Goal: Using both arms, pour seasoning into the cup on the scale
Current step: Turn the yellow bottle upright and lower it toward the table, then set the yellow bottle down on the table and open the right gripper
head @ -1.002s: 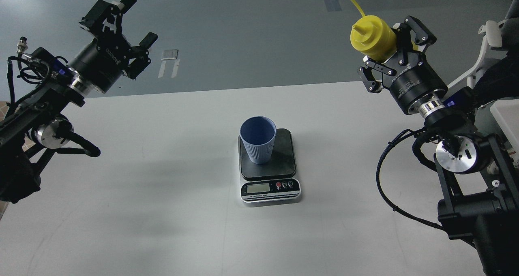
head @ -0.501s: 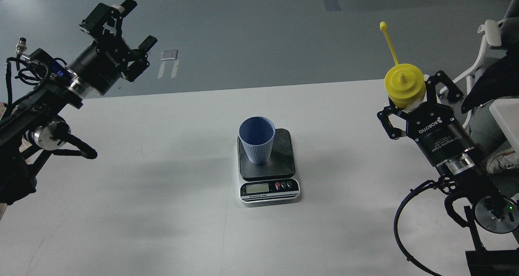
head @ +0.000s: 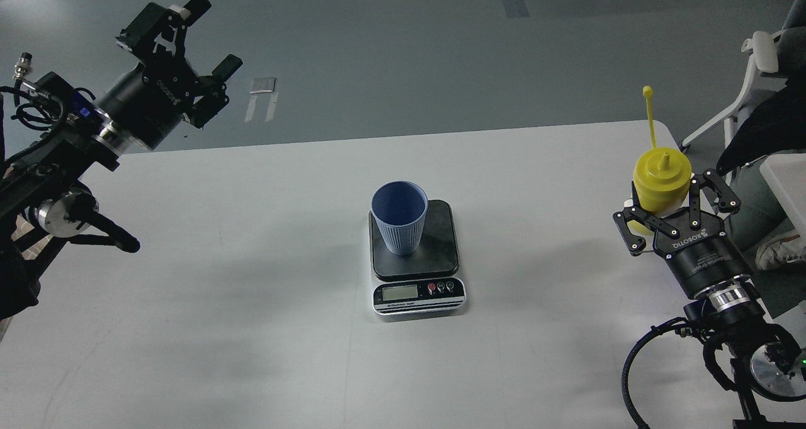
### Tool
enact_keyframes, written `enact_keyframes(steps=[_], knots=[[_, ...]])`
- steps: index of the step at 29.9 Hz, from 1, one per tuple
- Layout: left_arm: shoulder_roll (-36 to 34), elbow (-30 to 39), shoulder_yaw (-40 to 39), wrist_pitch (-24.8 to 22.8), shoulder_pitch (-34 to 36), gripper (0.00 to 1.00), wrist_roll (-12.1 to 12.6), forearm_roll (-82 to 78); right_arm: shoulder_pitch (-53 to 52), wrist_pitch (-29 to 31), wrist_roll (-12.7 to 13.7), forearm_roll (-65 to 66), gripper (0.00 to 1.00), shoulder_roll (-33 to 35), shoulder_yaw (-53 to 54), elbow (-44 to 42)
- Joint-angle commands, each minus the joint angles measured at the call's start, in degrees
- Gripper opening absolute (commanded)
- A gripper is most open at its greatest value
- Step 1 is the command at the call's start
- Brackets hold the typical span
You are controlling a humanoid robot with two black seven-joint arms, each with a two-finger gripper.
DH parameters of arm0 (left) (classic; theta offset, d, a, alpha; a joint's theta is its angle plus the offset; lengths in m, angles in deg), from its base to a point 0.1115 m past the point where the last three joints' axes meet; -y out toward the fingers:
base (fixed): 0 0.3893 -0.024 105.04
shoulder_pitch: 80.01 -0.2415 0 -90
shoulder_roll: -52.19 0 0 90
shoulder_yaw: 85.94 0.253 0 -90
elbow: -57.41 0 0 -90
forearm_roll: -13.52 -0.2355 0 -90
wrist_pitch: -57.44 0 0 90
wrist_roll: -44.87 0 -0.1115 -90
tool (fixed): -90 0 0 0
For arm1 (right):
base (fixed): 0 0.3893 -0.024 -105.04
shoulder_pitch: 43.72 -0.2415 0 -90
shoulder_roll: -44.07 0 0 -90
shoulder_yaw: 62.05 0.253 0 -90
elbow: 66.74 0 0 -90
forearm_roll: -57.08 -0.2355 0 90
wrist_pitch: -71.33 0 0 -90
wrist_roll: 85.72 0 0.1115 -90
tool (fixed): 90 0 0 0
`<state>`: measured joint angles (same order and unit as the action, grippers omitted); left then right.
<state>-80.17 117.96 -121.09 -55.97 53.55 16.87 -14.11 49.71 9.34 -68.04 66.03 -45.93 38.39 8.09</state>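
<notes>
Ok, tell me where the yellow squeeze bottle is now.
Head view, far right: the yellow squeeze bottle stands upright between the right gripper fingers near the table edge, well right of the cup.

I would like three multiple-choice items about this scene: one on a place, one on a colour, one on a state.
1. Where does the cup stand?
A. on the scale
B. on the bare table
C. in the left gripper

2. What colour is the bottle?
A. red
B. yellow
C. white

3. How is the left gripper?
A. shut on the cup
B. shut on the bottle
C. open, holding nothing

Key: 1 A, the cup sits on the scale's dark platform. 2 B, bottle, nozzle and tethered cap are all yellow. 3 C, its fingers are spread in the air, while the right gripper has the bottle between its fingers.
</notes>
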Motion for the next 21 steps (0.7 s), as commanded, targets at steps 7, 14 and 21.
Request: enact_keyframes(steps=[7, 14, 21], knots=[[-1.67, 0.19, 0.00, -0.06, -0.40, 0.98, 0.00, 0.03, 0.00, -0.01, -0.02, -2.87, 0.00, 0.00, -0.42, -5.03], [-2.55, 0.19, 0.00, -0.06, -0.67, 0.98, 0.00, 0.03, 0.00, -0.01, -0.10, -4.63, 0.00, 0.00, -1.38, -10.66], [-4.74, 3.43, -0.09, 0.21, -1.28, 0.98, 0.00, 0.03, 0.09, -0.01, 0.16, -6.57, 0.00, 0.00, -2.00, -10.41]])
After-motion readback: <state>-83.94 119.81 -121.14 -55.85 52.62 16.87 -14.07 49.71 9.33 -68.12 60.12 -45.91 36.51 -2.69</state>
